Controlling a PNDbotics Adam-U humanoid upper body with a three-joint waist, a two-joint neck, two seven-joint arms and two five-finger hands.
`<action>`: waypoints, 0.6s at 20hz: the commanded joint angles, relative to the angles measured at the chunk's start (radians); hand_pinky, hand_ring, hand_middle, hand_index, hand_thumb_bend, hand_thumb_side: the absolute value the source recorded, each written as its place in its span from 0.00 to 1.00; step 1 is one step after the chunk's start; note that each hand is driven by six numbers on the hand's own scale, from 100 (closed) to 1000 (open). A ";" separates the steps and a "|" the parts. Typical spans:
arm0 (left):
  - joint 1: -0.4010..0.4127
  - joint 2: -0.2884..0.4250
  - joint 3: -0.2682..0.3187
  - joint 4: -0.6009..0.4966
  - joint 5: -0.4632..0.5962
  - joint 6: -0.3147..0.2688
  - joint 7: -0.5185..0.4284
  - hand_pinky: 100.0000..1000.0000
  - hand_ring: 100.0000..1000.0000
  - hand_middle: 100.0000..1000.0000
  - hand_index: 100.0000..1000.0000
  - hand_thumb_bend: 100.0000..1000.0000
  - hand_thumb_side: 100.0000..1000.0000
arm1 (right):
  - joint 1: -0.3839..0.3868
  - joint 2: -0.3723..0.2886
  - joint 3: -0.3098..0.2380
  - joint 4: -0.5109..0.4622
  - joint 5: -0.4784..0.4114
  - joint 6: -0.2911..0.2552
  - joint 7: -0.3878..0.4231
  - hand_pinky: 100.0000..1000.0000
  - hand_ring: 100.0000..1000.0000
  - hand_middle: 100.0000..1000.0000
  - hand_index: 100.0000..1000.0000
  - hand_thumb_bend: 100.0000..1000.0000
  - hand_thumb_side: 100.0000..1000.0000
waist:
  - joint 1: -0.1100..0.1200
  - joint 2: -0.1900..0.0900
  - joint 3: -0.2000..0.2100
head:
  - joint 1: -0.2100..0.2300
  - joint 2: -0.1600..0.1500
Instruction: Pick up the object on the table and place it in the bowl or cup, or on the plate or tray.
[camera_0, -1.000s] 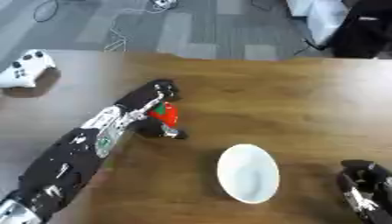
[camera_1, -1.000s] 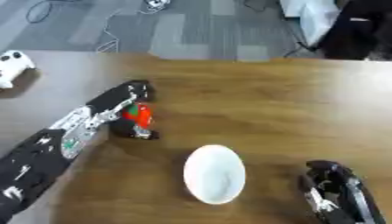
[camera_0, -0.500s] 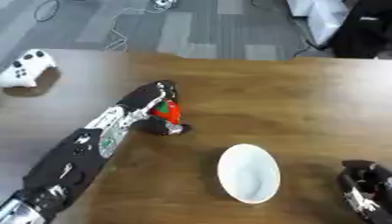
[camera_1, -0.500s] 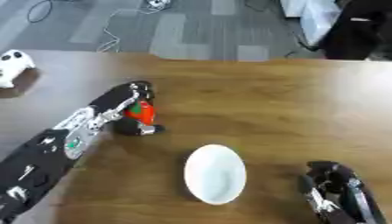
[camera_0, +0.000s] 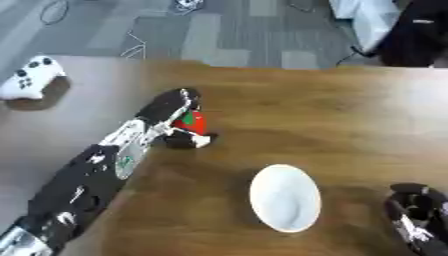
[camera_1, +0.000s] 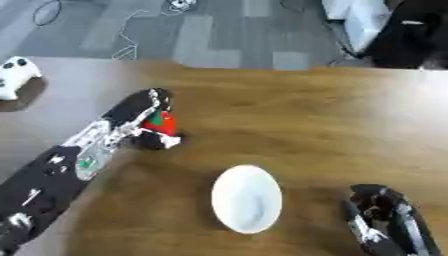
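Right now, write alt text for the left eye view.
The robot's left hand is curled round a small red and green object on a wooden table, left of a white bowl. Its right hand rests at the lower right corner.

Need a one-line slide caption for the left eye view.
Left hand closed around a small red object on the wooden table, white bowl nearby, right hand idle at lower right.

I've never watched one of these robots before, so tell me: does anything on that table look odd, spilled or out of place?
Nothing looks spilled or broken. The left hand is closed round a small red and green object. The white bowl sits upright and empty on the table. The one stray item is a white game controller at the far left edge.
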 joint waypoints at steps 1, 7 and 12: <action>-0.008 0.041 -0.014 -0.040 -0.009 0.006 -0.019 0.57 0.85 0.30 0.28 0.38 0.00 | 0.002 -0.014 -0.007 -0.008 0.005 -0.002 0.000 0.06 0.35 0.46 0.66 0.42 0.34 | 0.003 -0.027 0.006 | -0.012 0.008; -0.008 0.097 -0.056 -0.178 0.073 0.023 -0.101 0.57 0.86 0.31 0.29 0.41 0.00 | 0.025 -0.020 -0.009 -0.001 0.021 -0.003 0.001 0.06 0.35 0.46 0.66 0.42 0.35 | 0.016 -0.069 0.027 | -0.044 0.061; 0.006 0.160 -0.086 -0.334 0.224 0.049 -0.188 0.59 0.86 0.30 0.31 0.45 0.00 | 0.033 -0.040 -0.031 0.022 0.060 -0.005 -0.022 0.05 0.35 0.46 0.66 0.34 0.44 | 0.029 -0.111 0.045 | -0.077 0.115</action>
